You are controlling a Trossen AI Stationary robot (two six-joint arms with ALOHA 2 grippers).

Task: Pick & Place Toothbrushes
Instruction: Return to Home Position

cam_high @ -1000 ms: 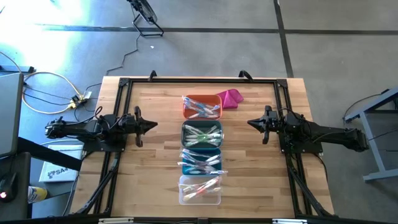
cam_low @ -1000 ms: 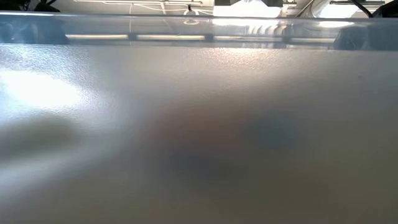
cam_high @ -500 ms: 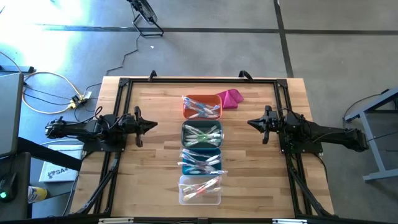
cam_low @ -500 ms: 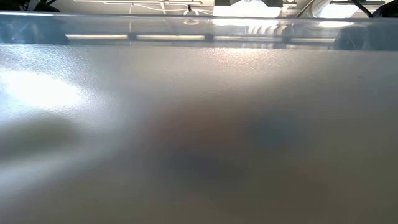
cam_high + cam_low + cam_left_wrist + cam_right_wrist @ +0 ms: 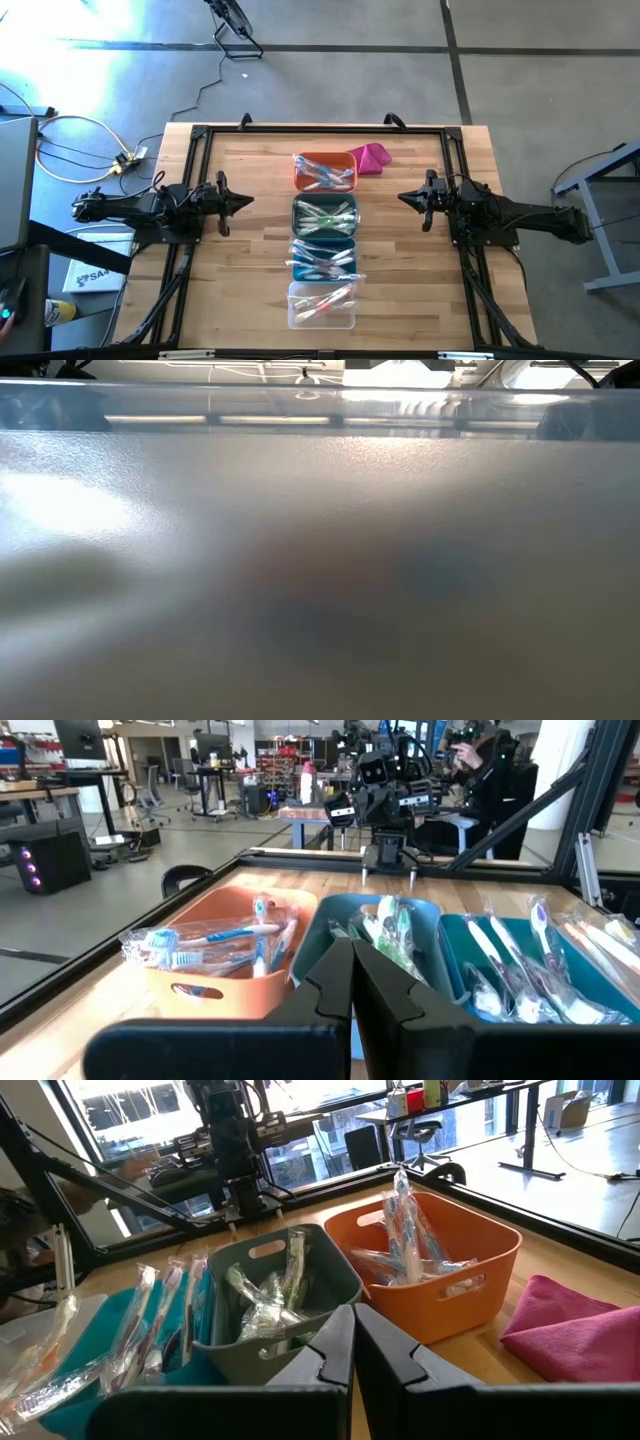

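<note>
Wrapped toothbrushes (image 5: 325, 218) lie in a row of small bins down the table's middle: orange bin (image 5: 324, 172) farthest, then grey bin (image 5: 325, 216), teal bin (image 5: 323, 259) and clear bin (image 5: 321, 305) nearest. In the left wrist view blue ones (image 5: 215, 942) rest in the orange bin; in the right wrist view green ones (image 5: 270, 1295) rest in the grey bin. My left gripper (image 5: 246, 201) is shut at the left of the bins, pointing level at them. My right gripper (image 5: 402, 198) is shut at the right, facing them. Both touch nothing.
A magenta cloth lump (image 5: 368, 157) lies on the wood right of the orange bin. A black frame (image 5: 320, 130) runs along the table's edges. Bare wood lies between each gripper and the bin row. The low view shows only a blurred grey surface.
</note>
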